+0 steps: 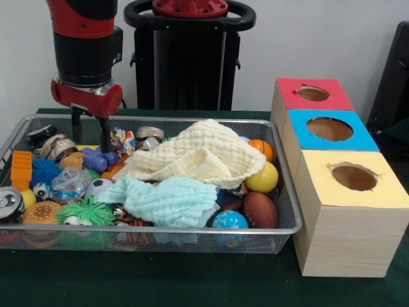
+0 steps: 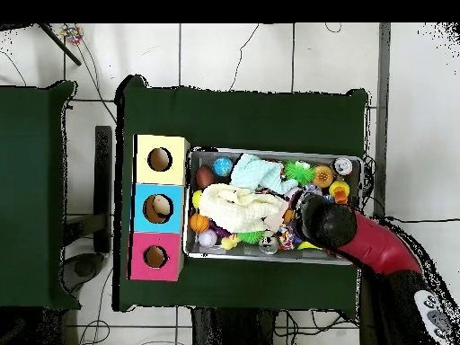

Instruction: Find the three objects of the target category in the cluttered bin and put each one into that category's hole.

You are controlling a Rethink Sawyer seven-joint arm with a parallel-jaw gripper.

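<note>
front view: we see the gripper (image 1: pixel 89 131) low over the far left part of the bin (image 1: pixel 192 229), its two thin fingers (image 1: pixel 103 135) standing apart, with nothing between them.
pincer state: released, we judge; it holds no object and the tips hang just above a purple toy (image 1: pixel 97 160).
bin: the silver wire basket is on the dark green table (image 1: pixel 192 288), beside the row of three boxes, and it is full of clutter.
clutter: a cream cloth (image 1: pixel 201 153) and a light blue cloth (image 1: pixel 169 199) lie on top in the middle; around them are an orange basketball (image 1: pixel 261 148), a yellow ball (image 1: pixel 262 178), a brown football (image 1: pixel 260 209), a blue globe ball (image 1: pixel 229 220), a green spiky toy (image 1: pixel 84 211) and a drink can (image 1: pixel 9 203).
hole: the round hole (image 1: pixel 313 93) in the red top of the farthest box looks dark; we cannot tell if something is inside.
overhead view: the arm (image 2: pixel 368 241) reaches over the side of the bin far from the boxes; the red box hole (image 2: pixel 155 257) is well apart from it.
other holes: the blue box hole (image 2: pixel 160 208) shows something pale inside; the yellow one (image 2: pixel 160 159) looks dark.
progress: we judge the task is in its search phase; no target object is grasped, and we cannot confirm any as delivered.
left to do: find, lift and carry targets across the bin to the red box.
</note>
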